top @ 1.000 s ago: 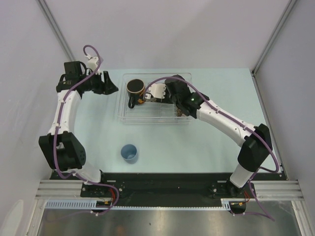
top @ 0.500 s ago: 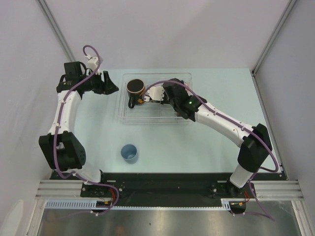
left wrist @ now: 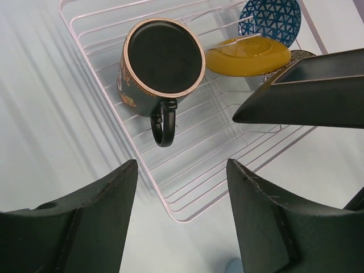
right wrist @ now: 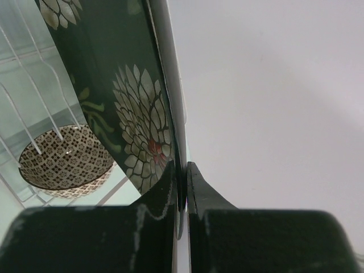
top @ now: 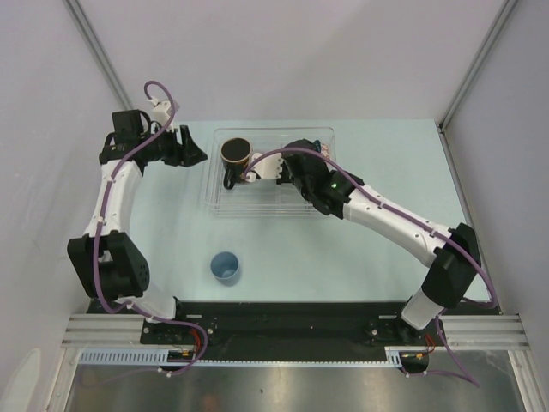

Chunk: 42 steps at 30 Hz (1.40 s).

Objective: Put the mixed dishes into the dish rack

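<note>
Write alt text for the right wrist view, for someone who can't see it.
The right gripper is shut on the edge of the black floral square plate, which stands on edge and fills the upper left of the view. Lower left, the beige patterned bowl shows behind the ribs of the clear dish rack.

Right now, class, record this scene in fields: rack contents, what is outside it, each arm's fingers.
rack: clear ribbed plastic dish rack
in rack: dark mug, yellow round plate, blue patterned bowl, beige patterned bowl
outside rack: small light-blue cup, on the table
right fingers: shut on the edge of the black floral square plate, upright over the rack
left fingers: open, empty, beside the rack
</note>
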{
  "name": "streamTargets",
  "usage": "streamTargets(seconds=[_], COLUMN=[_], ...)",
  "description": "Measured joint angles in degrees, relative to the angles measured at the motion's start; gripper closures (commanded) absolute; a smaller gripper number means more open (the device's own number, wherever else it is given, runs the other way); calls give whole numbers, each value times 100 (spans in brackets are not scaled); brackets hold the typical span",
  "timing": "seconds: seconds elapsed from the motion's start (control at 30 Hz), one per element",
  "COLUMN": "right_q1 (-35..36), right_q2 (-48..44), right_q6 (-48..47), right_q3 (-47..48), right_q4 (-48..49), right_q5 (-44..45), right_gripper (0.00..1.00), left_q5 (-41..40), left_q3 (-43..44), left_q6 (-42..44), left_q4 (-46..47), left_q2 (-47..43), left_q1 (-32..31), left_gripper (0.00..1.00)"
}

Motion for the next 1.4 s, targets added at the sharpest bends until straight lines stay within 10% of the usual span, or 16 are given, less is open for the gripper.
streamTargets(seconds=[1.4], right_q1=[-155], right_q2=[-186], right_q6=[608], right_q3=[-310], right_q4=[-361], right_q5=[-11], right_gripper=[100], left_q5=[2], left_q3=[-181], left_q6=[-50], left_q4=[127], left_q2=[-146], left_q1=[0], left_gripper=[31])
